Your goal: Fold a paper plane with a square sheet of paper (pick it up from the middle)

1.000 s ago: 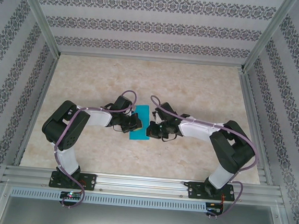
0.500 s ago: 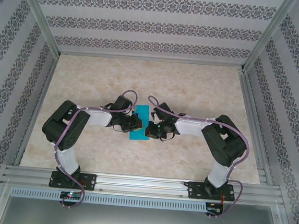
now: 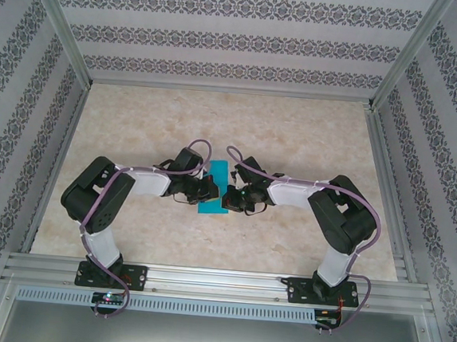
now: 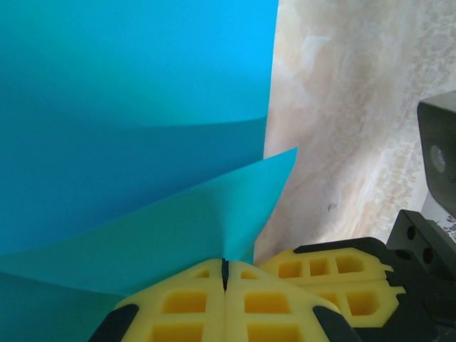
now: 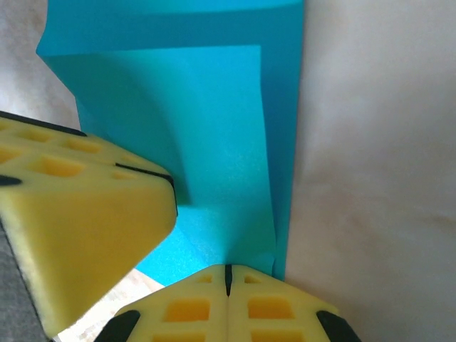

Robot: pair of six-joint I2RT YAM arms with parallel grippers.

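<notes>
- The paper (image 3: pixel 213 187) lies near the middle of the marble-patterned tabletop (image 3: pixel 295 137); from above it reads as a narrow teal strip, longer front to back than across, so it is already folded over on itself
- The left arm (image 3: pixel 143 181) and the right arm (image 3: pixel 294 194) reach in from either side and meet at the paper, one hard against each long edge
- The left fingers (image 4: pixel 185 303) are clenched, yellow pads pressed flat together; a raised flap of the paper runs down into the seam between them, so they are grasping the paper; the flap stands clear of the layer below and throws a dark shadow across it
- Beside them in the left wrist view sit the yellow pads of the other arm, just to the right, low against the tabletop
- The right fingers (image 5: pixel 185 310) are clenched too, with no gap between the pads; their tips touch the near edge of the paper, where a folded layer ends; whether any paper is caught between them I cannot tell
- In the right wrist view the paper shows one layer lying over another, with a straight crease down its right side; the upper layer curves upward at the left, where the left fingers meet it
- Patterned walls (image 3: pixel 224 39) close in the tabletop on three sides
</notes>
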